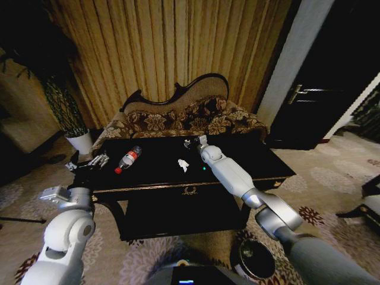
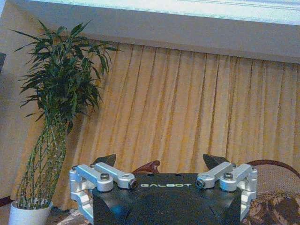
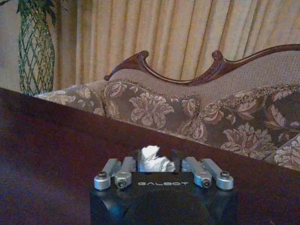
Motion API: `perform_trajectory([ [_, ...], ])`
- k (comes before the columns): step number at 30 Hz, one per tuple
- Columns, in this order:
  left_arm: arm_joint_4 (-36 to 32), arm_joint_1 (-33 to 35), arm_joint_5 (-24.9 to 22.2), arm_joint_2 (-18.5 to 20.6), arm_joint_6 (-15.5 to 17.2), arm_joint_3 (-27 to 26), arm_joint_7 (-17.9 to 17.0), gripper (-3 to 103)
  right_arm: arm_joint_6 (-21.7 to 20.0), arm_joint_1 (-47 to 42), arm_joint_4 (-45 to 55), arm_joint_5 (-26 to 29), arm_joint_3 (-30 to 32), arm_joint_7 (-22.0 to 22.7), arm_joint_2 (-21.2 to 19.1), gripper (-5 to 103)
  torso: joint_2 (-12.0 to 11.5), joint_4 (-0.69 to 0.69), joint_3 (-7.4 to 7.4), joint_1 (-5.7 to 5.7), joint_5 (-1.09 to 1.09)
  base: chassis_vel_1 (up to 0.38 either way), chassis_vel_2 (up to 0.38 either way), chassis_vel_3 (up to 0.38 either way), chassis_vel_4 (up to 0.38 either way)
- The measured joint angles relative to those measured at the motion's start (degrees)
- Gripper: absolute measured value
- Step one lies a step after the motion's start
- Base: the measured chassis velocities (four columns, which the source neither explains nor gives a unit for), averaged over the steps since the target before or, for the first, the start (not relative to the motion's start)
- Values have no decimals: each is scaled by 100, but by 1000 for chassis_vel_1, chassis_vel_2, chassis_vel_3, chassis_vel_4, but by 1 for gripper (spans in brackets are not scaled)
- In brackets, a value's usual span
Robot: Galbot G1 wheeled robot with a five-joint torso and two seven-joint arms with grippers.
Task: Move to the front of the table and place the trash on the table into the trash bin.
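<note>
Right tool point(image 3: 161, 164): reached out over the far side of the worktop point(image 1: 237, 155), near the sofa edge, fingers still closing around a crumpled white paper scrap point(image 3: 153, 159). The wrist view shows the scrap between the fingers, not yet pinched, just above the dark surface, the brown floral sofa point(image 3: 154, 105) behind.

Left tool point(image 2: 161, 164): hovering at the worktop's left end, fingers spread apart and nothing between them; its camera looks at the curtain point(image 2: 187, 103) and the potted plant point(image 2: 56, 108).

Worktop contents: a second white paper scrap point(image 1: 183, 164) lies near the middle, well short of the right tool. The clear bottle with red label and cap point(image 1: 128, 159) lies on its side toward the left, near the left tool but not touched by it.

Trash bin point(image 1: 255, 259): on the floor in front of the worktop, on the robot's right, below the right arm's elbow. Its opening looks dark; contents cannot be made out.

Progress, as judged: the robot stands at the front of the worktop, so the approach appears done. One scrap is being grasped but not yet carried to the bin. The other scrap and the bottle remain to be collected. Early stage of the clearing.
</note>
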Motion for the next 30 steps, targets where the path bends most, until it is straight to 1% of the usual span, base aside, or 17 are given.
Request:
perform_trajectory([
  [3, 11, -17, -9, -7, 0, -6, 0, 100, -140, -32, 103, 6, -19, 0, -46, 25, 0, -1, 0, 0, 0, 0, 0, 0, 0],
  [4, 11, -17, -9, -7, 0, -6, 0, 100, -140, -32, 103, 6, -19, 0, -46, 25, 0, -1, 0, 0, 0, 0, 0, 0, 0],
  [6, 11, -17, -12, -19, 0, -10, 0, 100, -222, -49, 158, 6, -43, 0, -59, 14, 0, 0, 0, 0, 0, 0, 0, 0, 0],
  [7, 11, -17, -12, -19, 0, -10, 0, 100, -222, -49, 158, 6, -43, 0, -59, 14, 0, 0, 0, 0, 0, 0, 0, 0, 0],
  [9, 11, -8, -13, -23, 0, -30, 0, 100, -247, -59, 169, 5, -54, 0, -51, 4, 0, 1, 0, 0, 0, 0, 0, 0, 0],
  [10, 11, -1, -15, -23, 1, -53, 1, 100, -253, -64, 172, 3, -58, 1, -41, 1, 0, 0, 0, 0, 0, 0, 0, 0, 0],
  [16, 5, 26, -29, -16, 0, -116, 3, 100, -254, -117, 239, 2, -17, 1, -18, 1, 0, 0, 0, 0, 0, 0, 0, 0, 0],
  [19, 3, 39, -30, -16, -1, -125, 7, 100, -255, -169, 455, 12, 158, 0, -10, 1, 0, 1, 0, 0, 0, 0, 0, 0, 0],
  [21, 2, 38, -31, -19, -3, -122, 11, 100, -262, -223, 813, 12, 429, 0, -18, 1, 0, 2, 0, 0, 0, 0, 0, 0, 0],
  [22, 2, 38, -31, -19, -3, -122, 11, 100, -262, -223, 813, 12, 429, 0, -18, 1, 0, 2, 0, 0, 0, 0, 0, 0, 0],
  [24, 9, 16, -30, -21, -5, -96, 12, 100, -360, -298, 1280, 7, 757, 0, -130, 1, 0, 2, 0, 0, 0, 0, 0, 0, 0],
  [28, 25, -6, -31, -20, -6, -89, 14, 100, -449, -413, 1632, 27, 1005, 0, -289, 1, 0, 0, 0, 0, 0, 0, 0, 0, 0],
  [30, 44, -27, -32, -6, -6, -89, 15, 100, -473, -599, 1930, 29, 1244, 0, -493, 1, 0, 1, 0, 0, 0, 0, 0, 0, 0],
])
